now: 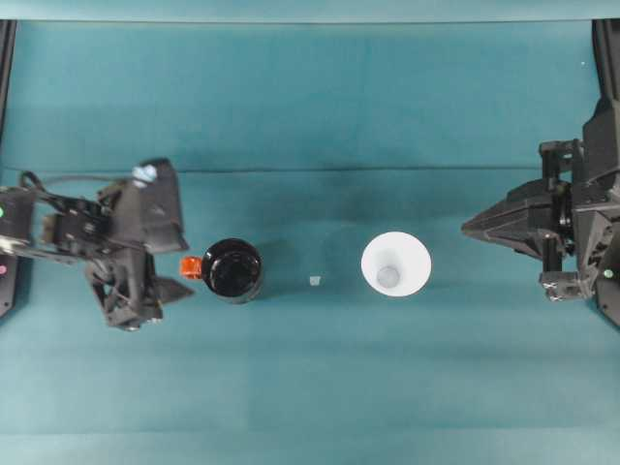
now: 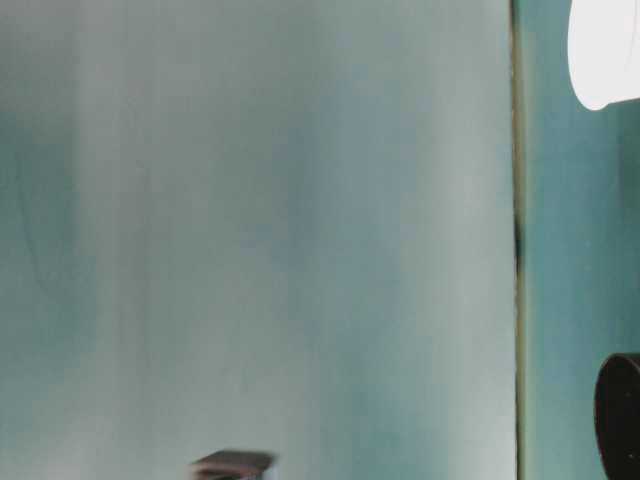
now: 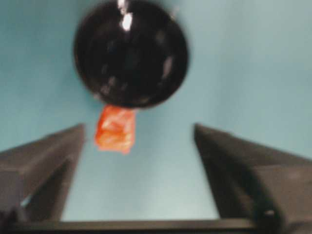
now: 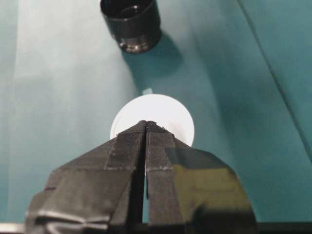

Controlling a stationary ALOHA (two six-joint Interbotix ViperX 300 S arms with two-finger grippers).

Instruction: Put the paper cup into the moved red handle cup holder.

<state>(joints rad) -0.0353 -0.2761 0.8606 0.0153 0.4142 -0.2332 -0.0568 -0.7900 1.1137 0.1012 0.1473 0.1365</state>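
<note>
The paper cup [image 1: 395,263] stands upright, white and mouth-up, right of the table's middle; its rim also shows in the right wrist view [image 4: 170,114] and the table-level view [image 2: 605,50]. The glossy black red handle cup holder [image 1: 232,269] stands left of centre, its orange handle tab [image 1: 190,266] pointing left. My left gripper [image 1: 180,267] is open, its fingers on either side of the tab without touching it; in the left wrist view the holder [image 3: 130,53] lies just ahead of the left gripper [image 3: 139,130]. My right gripper [image 1: 467,228] is shut and empty, a short way right of the cup, its tip [image 4: 146,123] clear of the cup's rim.
A tiny pale scrap [image 1: 314,280] lies on the teal cloth [image 1: 310,387] between holder and cup. The holder [image 4: 130,22] sits beyond the cup in the right wrist view, and its dark edge [image 2: 622,415] shows at table level. Black frame rails run along both side edges.
</note>
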